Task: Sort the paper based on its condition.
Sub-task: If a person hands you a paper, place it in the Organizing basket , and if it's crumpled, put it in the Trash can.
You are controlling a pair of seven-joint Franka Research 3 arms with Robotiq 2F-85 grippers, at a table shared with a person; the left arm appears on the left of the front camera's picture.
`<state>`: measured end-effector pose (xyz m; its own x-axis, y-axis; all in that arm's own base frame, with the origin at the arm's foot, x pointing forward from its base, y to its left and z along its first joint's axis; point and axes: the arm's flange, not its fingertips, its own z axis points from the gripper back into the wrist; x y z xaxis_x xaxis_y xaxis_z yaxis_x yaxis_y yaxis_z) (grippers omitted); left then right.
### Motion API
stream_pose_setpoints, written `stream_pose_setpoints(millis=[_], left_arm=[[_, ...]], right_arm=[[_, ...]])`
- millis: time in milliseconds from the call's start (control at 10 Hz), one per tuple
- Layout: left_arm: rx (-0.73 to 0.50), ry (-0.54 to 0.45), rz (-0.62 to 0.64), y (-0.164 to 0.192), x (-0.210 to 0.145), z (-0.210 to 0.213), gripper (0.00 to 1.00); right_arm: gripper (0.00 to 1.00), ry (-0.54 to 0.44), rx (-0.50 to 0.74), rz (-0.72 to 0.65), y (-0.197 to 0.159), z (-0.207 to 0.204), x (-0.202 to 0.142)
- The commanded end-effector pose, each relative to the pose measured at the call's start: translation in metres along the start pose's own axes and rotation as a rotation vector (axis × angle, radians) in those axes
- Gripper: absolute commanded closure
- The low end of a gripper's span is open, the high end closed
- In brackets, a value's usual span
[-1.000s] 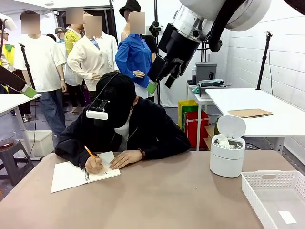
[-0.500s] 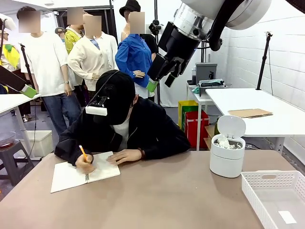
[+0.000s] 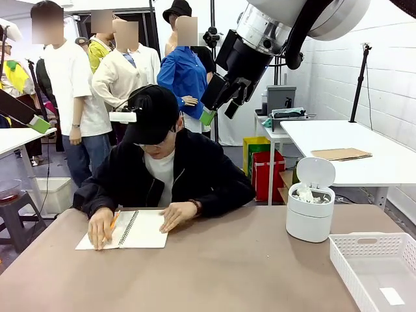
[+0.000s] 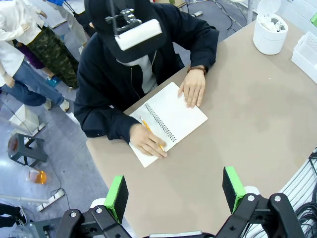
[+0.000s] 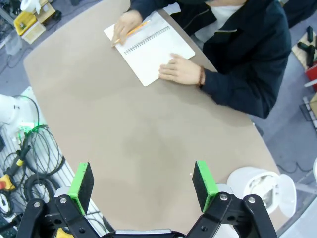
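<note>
l end effector (image 4: 174,191) & r end effector (image 5: 142,179) apart over brown table (image 3: 227,273), people (image 3: 71,84) behind

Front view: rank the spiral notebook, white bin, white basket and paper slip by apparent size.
1. white basket, nearest and cropped.
2. white bin and spiral notebook: look alike, unranked.
3. paper slip, smallest.

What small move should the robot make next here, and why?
Probably wait, left gripper and right gripper open and raised: the person's hand holds a pencil on the notebook, and no loose paper is offered yet.
</note>
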<state>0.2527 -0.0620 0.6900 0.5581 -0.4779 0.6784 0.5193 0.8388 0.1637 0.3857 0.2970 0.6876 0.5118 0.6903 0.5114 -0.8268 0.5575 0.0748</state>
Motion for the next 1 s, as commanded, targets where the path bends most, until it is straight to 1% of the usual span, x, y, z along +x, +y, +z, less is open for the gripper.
stream_pose_setpoints(millis=[0,100,300,600,700,800,900], left_arm=[[0.0,-0.001,0.002,0.0,0.0,0.0,0.0],[0.0,-0.001,0.002,0.0,0.0,0.0,0.0],[0.0,-0.001,0.002,0.0,0.0,0.0,0.0],[0.0,-0.001,0.002,0.0,0.0,0.0,0.0],[0.0,-0.001,0.002,0.0,0.0,0.0,0.0],[0.0,-0.001,0.002,0.0,0.0,0.0,0.0],[0.0,-0.001,0.002,0.0,0.0,0.0,0.0]], right_arm=[[0.0,0.0,0.0,0.001,0.0,0.0,0.0],[0.0,0.0,0.0,0.0,0.0,0.0,0.0],[0.0,-0.043,0.048,0.014,0.005,0.004,0.003],[0.0,-0.079,0.055,0.013,0.012,0.006,0.005],[0.0,-0.064,0.045,0.02,0.013,0.005,0.006],[0.0,-0.054,0.01,0.049,0.01,0.003,0.006],[0.0,-0.044,0.031,0.001,0.012,0.007,0.006]])
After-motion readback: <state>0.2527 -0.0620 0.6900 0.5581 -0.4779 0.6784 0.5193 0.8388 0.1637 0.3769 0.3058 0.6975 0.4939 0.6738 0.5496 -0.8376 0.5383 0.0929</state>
